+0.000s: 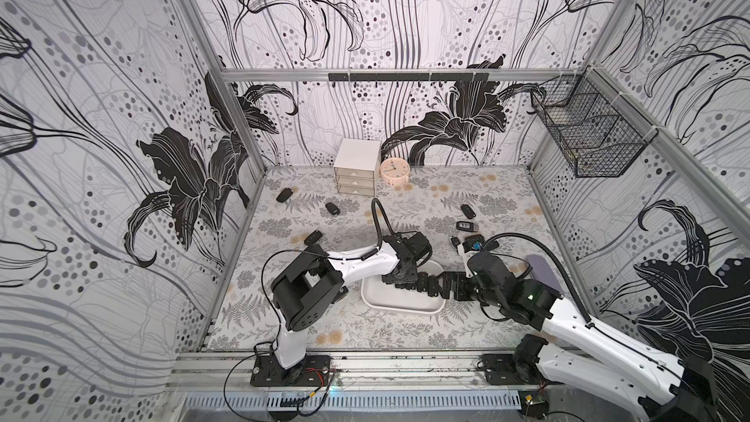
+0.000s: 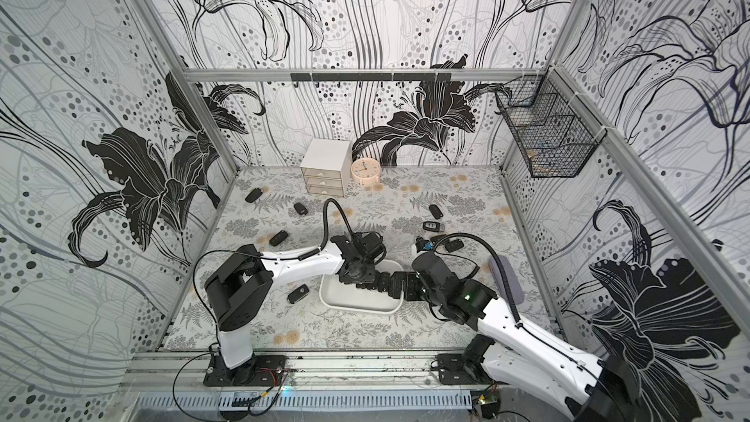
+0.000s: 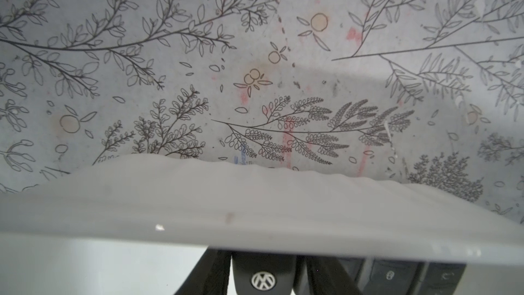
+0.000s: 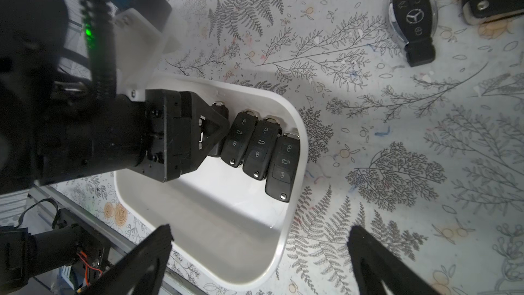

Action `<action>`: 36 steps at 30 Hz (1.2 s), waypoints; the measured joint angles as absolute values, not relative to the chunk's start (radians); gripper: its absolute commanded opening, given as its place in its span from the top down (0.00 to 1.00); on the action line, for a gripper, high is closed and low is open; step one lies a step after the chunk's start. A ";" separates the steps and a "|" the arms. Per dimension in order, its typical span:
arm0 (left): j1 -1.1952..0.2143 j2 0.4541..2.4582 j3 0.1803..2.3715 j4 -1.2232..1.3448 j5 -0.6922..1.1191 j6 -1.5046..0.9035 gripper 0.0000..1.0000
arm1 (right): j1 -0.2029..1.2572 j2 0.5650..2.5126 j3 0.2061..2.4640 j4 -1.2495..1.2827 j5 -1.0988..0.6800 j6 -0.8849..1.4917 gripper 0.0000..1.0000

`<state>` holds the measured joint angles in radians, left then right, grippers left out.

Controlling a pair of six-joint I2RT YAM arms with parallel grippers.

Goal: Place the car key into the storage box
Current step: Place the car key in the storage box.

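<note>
The left pincer (image 4: 217, 134) reaches down into the storage box (image 4: 293, 222) with a black car key (image 3: 262, 276) between its fingers (image 3: 211, 273). The left wrist view shows the key's round silver badge and a finger close on either side. Whether the fingers press on the key or stand just off it, I cannot tell. The car key is inside the box, at one end of a row. In the right wrist view only its metal-tipped end shows past the pincer. Right beside it lie three more black flip keys (image 4: 261, 148), side by side and slightly overlapping, the last one near the box's end wall.

The right pincer (image 4: 261, 228) hangs over the bare part of the box floor, its jaws spread wide with nothing between them.

In both top views the storage box (image 1: 399, 309) sits on the patterned tabletop (image 1: 507, 196) toward the front, between the two arms. Several loose keys (image 1: 332, 208) lie scattered farther back on the tabletop. A spare key (image 2: 298, 293) rests just beside the box's left end. A star-badged key (image 4: 412, 24) lies well apart from the box.

A white drawer cabinet (image 1: 357, 168) and a pale clock (image 1: 395, 170) stand together at the back wall. A black wire basket (image 1: 588, 135) hangs on the right wall.
</note>
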<state>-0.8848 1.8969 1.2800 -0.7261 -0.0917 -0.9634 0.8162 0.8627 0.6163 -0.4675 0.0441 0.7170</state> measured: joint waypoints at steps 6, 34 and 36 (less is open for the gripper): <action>-0.885 1.896 1.280 -0.723 -0.090 -0.963 0.54 | 0.816 0.863 0.616 -0.467 0.044 0.717 0.00; -0.874 1.518 1.262 -0.727 -0.204 -0.970 0.01 | 0.489 1.201 0.840 -0.558 0.146 0.681 0.10; -0.867 1.498 1.255 -0.719 -0.214 -0.965 0.01 | 0.447 1.258 0.870 -0.558 0.143 0.679 0.13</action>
